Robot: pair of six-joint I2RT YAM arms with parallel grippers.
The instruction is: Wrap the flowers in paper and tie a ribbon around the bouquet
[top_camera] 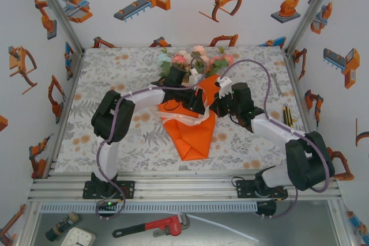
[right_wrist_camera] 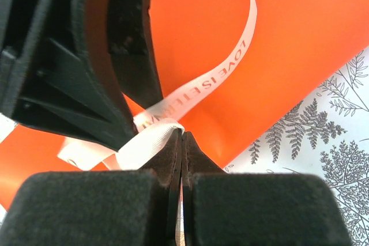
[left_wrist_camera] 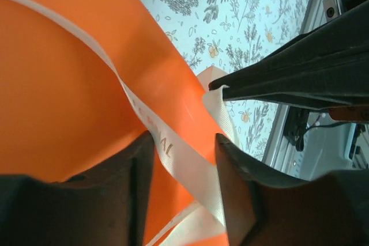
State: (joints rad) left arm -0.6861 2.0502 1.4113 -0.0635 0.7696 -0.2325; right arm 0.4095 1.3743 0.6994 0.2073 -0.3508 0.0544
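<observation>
The bouquet lies mid-table: a cone of orange paper [top_camera: 193, 136] with its tip toward me and the flowers [top_camera: 193, 59] spilling out at the far end. A cream ribbon [top_camera: 183, 120] loops across the cone's middle. My left gripper [top_camera: 199, 105] is open; in its wrist view the ribbon [left_wrist_camera: 173, 154] runs loose between the spread fingers [left_wrist_camera: 141, 171] over the paper [left_wrist_camera: 57, 84]. Close beside it, my right gripper [top_camera: 214, 108] is shut on the ribbon, which is pinched at the tips [right_wrist_camera: 182, 136] and curls upward [right_wrist_camera: 219, 79] over the paper [right_wrist_camera: 288, 38].
A floral-print cloth [top_camera: 115, 79] covers the table, walled by panels with robot pictures. A small yellow-black tool [top_camera: 287, 113] lies at the right edge. The aluminium rail [top_camera: 184, 185] holds the arm bases; a red wrench [top_camera: 153, 226] rests below it.
</observation>
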